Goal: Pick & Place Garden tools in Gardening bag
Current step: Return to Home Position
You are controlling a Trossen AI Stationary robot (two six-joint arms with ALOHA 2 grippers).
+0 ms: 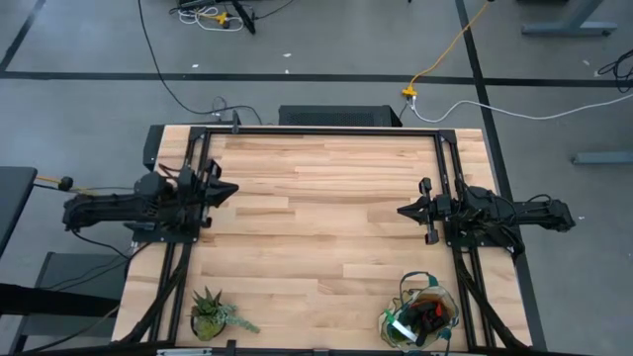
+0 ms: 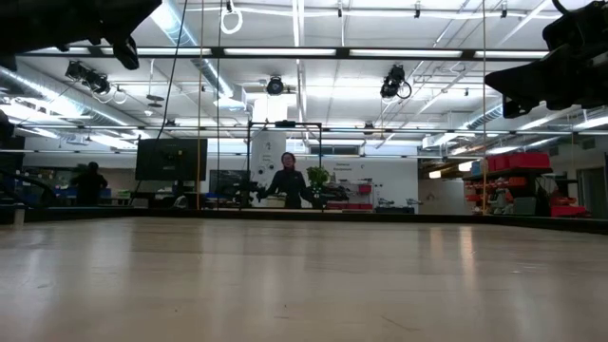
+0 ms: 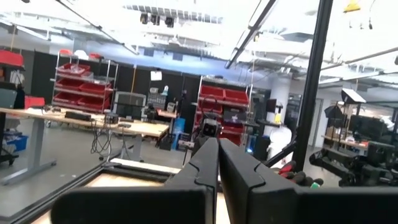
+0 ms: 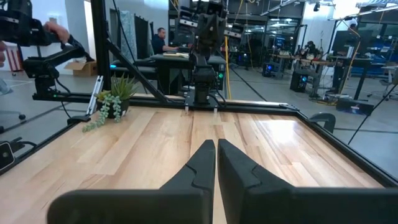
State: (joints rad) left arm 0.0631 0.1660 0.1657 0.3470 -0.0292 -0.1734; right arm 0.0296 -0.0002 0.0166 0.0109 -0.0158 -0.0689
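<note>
The gardening bag [image 1: 423, 314] stands at the table's near right corner, beige with dark green trim, its round mouth up. Inside it show a bright green piece [image 1: 401, 324] and red-and-black glove fabric [image 1: 428, 314]; other garden tools cannot be made out. My left gripper [image 1: 226, 190] [image 3: 217, 146] is shut and empty at the table's left side, tipped a little upward toward the room. My right gripper [image 1: 404, 211] [image 4: 216, 146] is shut and empty at the right side, pointing level across the table toward the left arm [image 4: 202, 56].
A small spiky green potted plant [image 1: 213, 313] [image 4: 112, 99] stands at the near left corner. Dark frame rails [image 1: 316, 132] run along the table's far, left and right edges. Bare wood [image 1: 316, 218] lies between the two grippers. People are in the room beyond.
</note>
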